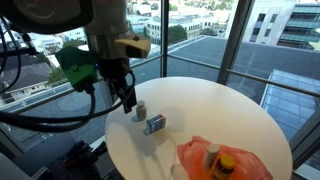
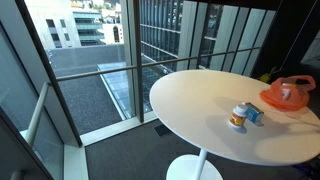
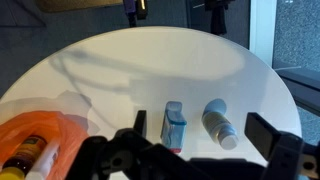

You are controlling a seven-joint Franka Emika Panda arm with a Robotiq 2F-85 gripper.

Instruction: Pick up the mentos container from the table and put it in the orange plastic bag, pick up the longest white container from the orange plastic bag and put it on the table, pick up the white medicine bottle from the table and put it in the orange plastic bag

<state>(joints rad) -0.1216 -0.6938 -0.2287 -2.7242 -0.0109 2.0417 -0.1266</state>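
Wrist view: claw (image 3: 205,135) spread wide and empty above the table (image 3: 150,60). Blue mentos container (image 3: 175,125) lies in from the table's edge, just beside the white medicine bottle (image 3: 218,124). Centre on the mentos alone, clear of that bottle; orange plastic bag (image 3: 40,140) waits at the edge.

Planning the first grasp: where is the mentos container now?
In the wrist view the mentos container lies on the white table, between the orange plastic bag at picture left and the white medicine bottle at picture right.
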